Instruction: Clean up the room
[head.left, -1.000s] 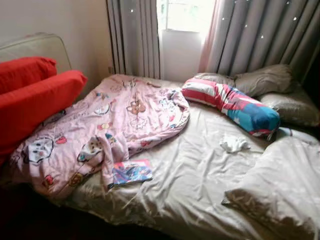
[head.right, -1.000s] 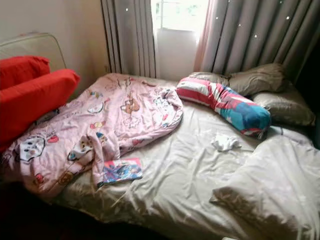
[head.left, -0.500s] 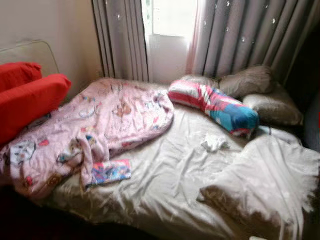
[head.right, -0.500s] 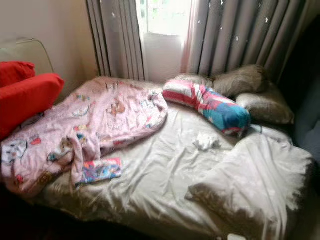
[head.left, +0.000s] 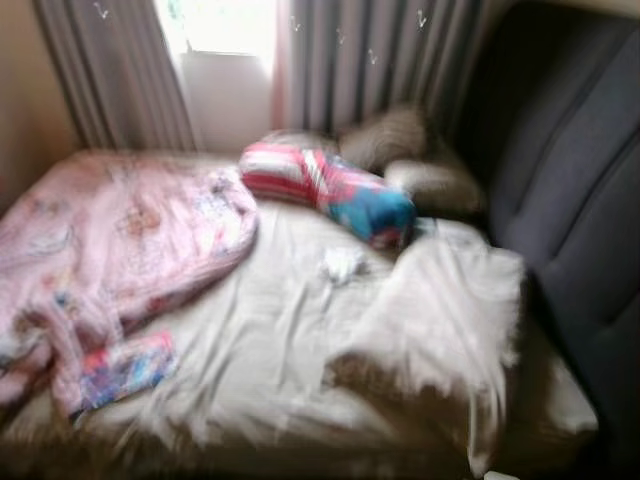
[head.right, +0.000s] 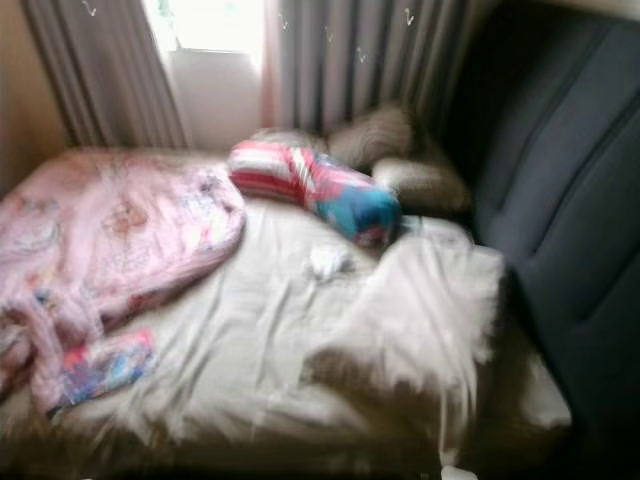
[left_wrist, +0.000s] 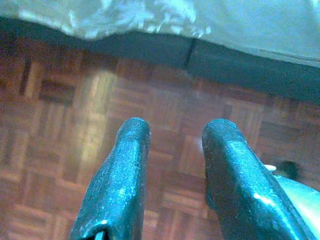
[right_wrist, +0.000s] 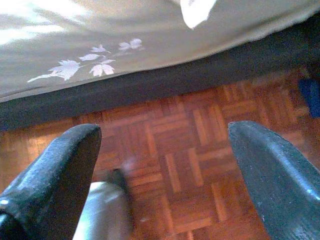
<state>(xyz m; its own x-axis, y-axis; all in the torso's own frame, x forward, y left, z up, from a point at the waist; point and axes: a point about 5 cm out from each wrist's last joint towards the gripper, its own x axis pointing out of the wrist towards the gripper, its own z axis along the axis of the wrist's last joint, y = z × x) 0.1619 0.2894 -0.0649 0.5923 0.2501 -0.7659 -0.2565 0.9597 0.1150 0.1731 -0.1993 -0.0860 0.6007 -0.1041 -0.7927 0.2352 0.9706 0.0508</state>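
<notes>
Blurred bed (head.left: 300, 340) with a pink blanket (head.left: 110, 230) on its left side, a book (head.left: 125, 368) at the blanket's edge, a striped bolster (head.left: 325, 190) near the pillows (head.left: 400, 150). Left claw (left_wrist: 175, 145) slightly parted, right claw (right_wrist: 165, 150) wide open, both empty over parquet floor (right_wrist: 190, 165).

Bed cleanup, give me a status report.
Left gripper and right gripper open, empty, over parquet floor. Pink blanket rumpled; book and white cloth on bed. View blurred.
</notes>
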